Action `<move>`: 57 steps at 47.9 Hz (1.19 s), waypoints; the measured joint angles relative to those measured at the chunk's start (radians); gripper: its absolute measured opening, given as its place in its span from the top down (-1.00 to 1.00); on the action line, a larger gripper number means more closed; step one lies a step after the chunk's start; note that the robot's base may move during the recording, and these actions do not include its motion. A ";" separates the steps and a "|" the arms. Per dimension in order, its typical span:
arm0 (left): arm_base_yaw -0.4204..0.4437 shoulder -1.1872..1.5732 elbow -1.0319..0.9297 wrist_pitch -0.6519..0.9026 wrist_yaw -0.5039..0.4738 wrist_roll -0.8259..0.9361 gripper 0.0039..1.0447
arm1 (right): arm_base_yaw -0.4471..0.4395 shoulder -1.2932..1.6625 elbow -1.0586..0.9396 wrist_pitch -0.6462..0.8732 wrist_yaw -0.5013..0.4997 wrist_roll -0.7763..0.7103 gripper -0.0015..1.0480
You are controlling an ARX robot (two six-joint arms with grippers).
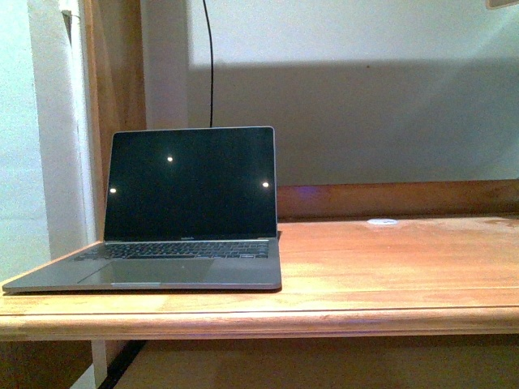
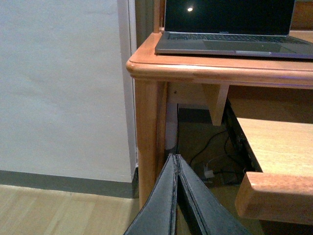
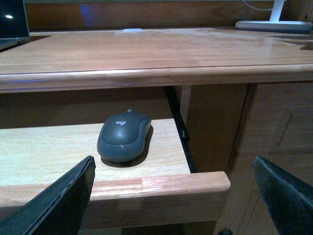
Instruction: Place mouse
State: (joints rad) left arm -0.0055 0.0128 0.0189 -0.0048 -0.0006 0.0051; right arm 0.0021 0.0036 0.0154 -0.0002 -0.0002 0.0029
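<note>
Grey mouse (image 3: 123, 137): small, dark grey, domed oval computer mouse with a scroll wheel and a logo on its back. It lies flat on the pull-out tray under the desk top, near the tray's slide-rail side, and neither tool touches it.
Tray (image 3: 44, 147): pale wooden sliding shelf, drawn out from under the desk, with a rounded reddish front rail.
Right tool (image 3: 173, 164): released. Its two dark fingers (image 3: 54, 200) are spread wide in front of the tray's rail and grasp nothing. The mouse lies beyond them, apart from both.
Left tool (image 2: 176, 164): clenched. Its dark fingers (image 2: 161, 205) are pressed together with nothing between them, low down beside the desk's corner leg.
Desk (image 1: 389, 259): reddish-brown wood with a rounded front edge and a raised back board.
Laptop (image 1: 190, 203): open grey laptop with a dark screen, standing on the left part of the desk top.
Disc (image 1: 382, 221): small flat white disc, far back on the desk top near the back board, well apart from the laptop.
Cable (image 1: 209, 57): thin black cable running down the wall behind the laptop.
</note>
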 joint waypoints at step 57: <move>0.000 -0.008 -0.007 0.000 0.000 -0.001 -0.86 | 0.518 1.132 0.521 0.283 0.426 -0.201 -0.86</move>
State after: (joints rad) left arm -0.0055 0.0051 0.0116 -0.0048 -0.0010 0.0044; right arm 0.5201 1.1355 0.5362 0.2829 0.4255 -0.1978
